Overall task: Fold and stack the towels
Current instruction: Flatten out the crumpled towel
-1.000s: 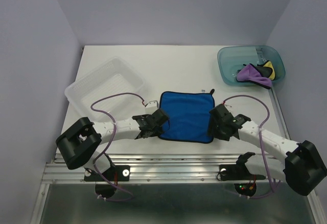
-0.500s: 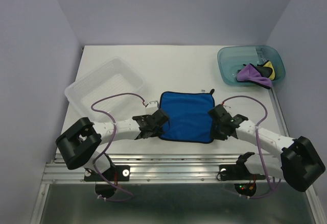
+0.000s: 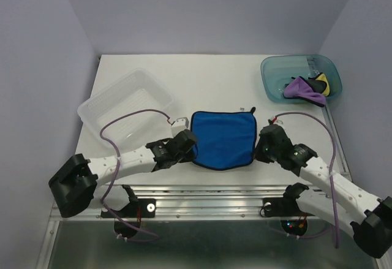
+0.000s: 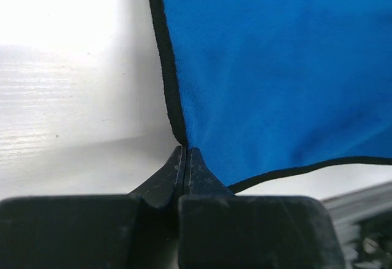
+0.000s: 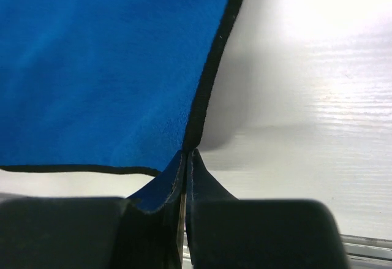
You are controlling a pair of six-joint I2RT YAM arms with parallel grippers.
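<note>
One table, white, by which everything below is borne. One clear tray, far left; no stack is begun in it. One teal tub, far right. One blue towel, spread unfolded at the near middle. One purple towel and one yellow towel, bunched in the tub, perhaps over others. Left gripper, clamped on the blue towel's near-left corner. Right gripper, clamped on its near-right corner. Nothing is folded; all folding and stacking are judged outstanding.

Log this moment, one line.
left hand: shut on blue towel, near-left corner | right hand: shut on blue towel, near-right corner | fold: not done
</note>
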